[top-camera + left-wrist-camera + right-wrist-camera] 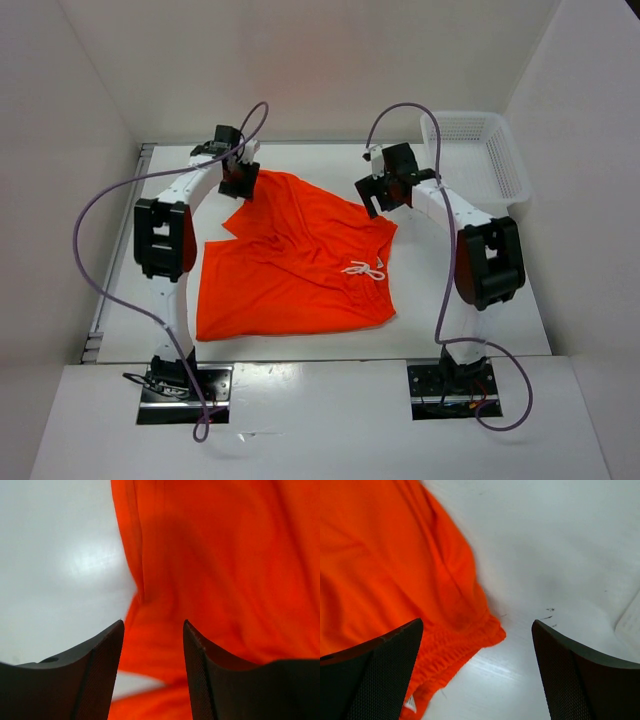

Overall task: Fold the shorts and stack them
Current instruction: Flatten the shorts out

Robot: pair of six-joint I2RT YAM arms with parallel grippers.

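Note:
The bright orange shorts (290,265) lie spread and rumpled on the white table, their white drawstring (365,270) toward the right. My left gripper (240,182) hovers over the far left edge of the cloth. In the left wrist view that gripper (153,625) is open, and orange fabric (225,570) shows beyond the gap with nothing pinched. My right gripper (378,195) sits at the far right corner of the shorts. Seen from the right wrist, it (477,625) stands wide open above the elastic waistband corner (470,635), holding nothing.
A white mesh basket (500,165) stands at the back right corner of the table (480,320). White walls close in the back and both sides. Purple cables loop above each arm.

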